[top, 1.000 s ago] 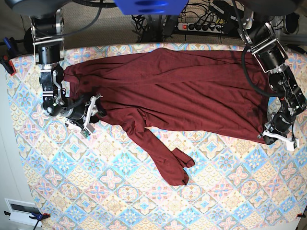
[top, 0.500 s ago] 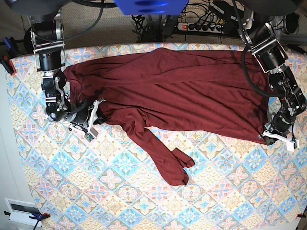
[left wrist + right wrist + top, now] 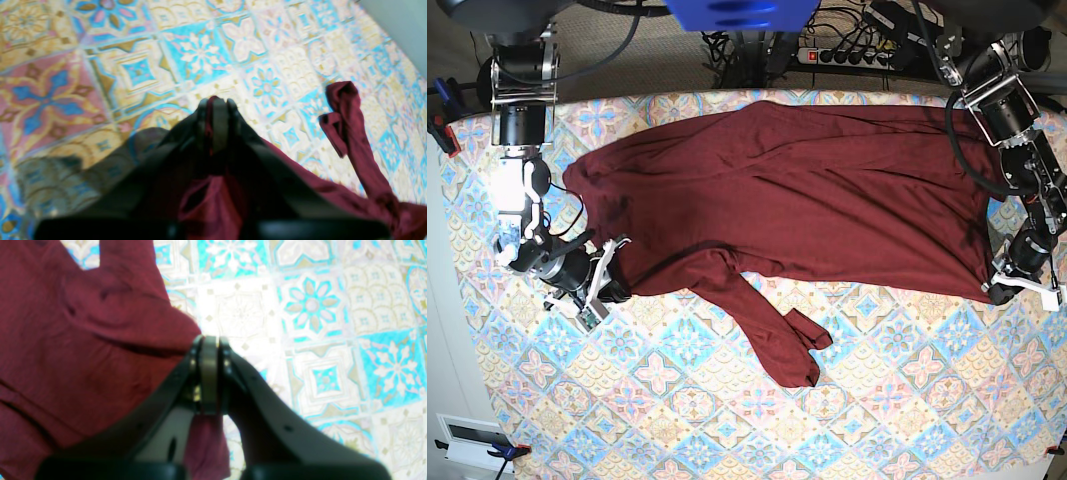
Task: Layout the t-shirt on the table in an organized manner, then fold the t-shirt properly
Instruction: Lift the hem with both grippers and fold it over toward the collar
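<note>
One t-shirt (image 3: 807,190) lies on one table (image 3: 907,400); it is the only cloth item there. Two robot arms reach over the surface, one at each side of the base view, and each carries one gripper: the left gripper (image 3: 1007,285) and the right gripper (image 3: 617,270), two in all. One power strip (image 3: 847,55) sits in the lower left corner of the base view among the cables.

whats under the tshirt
The patterned table lies under the t-shirt, its tiles showing all around the cloth. What the maroon body covers cannot be seen; anything flat beneath it would be hidden.
</note>
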`<state>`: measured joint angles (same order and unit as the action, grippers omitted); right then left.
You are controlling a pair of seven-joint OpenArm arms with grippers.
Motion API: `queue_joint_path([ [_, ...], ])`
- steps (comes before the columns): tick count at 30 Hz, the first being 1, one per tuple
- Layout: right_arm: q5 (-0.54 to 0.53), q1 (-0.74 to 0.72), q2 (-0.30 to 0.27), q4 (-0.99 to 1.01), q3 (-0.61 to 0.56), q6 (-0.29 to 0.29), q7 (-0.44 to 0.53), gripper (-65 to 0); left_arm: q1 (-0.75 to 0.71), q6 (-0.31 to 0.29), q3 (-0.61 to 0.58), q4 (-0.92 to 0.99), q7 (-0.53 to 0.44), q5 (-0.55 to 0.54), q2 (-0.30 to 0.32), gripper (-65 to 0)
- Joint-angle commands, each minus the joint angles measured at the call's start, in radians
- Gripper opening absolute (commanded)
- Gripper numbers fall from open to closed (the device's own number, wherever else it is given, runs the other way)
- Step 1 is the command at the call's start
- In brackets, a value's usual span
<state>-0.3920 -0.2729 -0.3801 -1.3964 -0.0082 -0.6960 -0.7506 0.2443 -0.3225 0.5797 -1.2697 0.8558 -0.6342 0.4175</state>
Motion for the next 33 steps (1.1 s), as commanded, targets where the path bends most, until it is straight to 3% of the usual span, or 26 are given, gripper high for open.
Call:
queue_joint_path([
  [1,-0.011,-0.009,-0.015,-0.030,0.018,-0.002,0.015,-65.0,0.020,-0.007,0.003,-0.018,-0.022,-0.023,0.028,-65.0],
  [6,-0.011,0.048,-0.016,-0.105,0.070,-0.002,0.006,-65.0,-0.029,-0.010,0.003,-0.067,-0.022,-0.026,0.039,-65.0],
  [13,-0.011,0.071,-0.016,-0.179,0.188,-0.002,-0.088,-65.0,-0.059,-0.011,0.007,-0.100,-0.023,-0.059,0.045,-65.0],
  [15,-0.011,0.105,-0.016,-0.211,0.210,-0.002,-0.106,-65.0,-0.084,-0.011,0.058,-0.100,-0.022,-0.091,0.060,-65.0],
  [22,-0.015,0.222,-0.016,-0.332,0.216,-0.002,-0.132,-65.0,-0.150,-0.011,0.128,-0.100,-0.022,-0.106,0.060,-65.0],
  [29,-0.134,0.327,-0.035,-0.372,0.218,-0.002,-0.132,-65.0,-0.221,-0.011,0.132,-0.100,-0.023,-0.108,0.062,-65.0],
  [33,-0.141,0.373,-0.047,-0.377,0.218,-0.002,-0.131,-65.0,-0.262,-0.011,0.136,-0.103,-0.023,-0.109,0.063,-65.0],
])
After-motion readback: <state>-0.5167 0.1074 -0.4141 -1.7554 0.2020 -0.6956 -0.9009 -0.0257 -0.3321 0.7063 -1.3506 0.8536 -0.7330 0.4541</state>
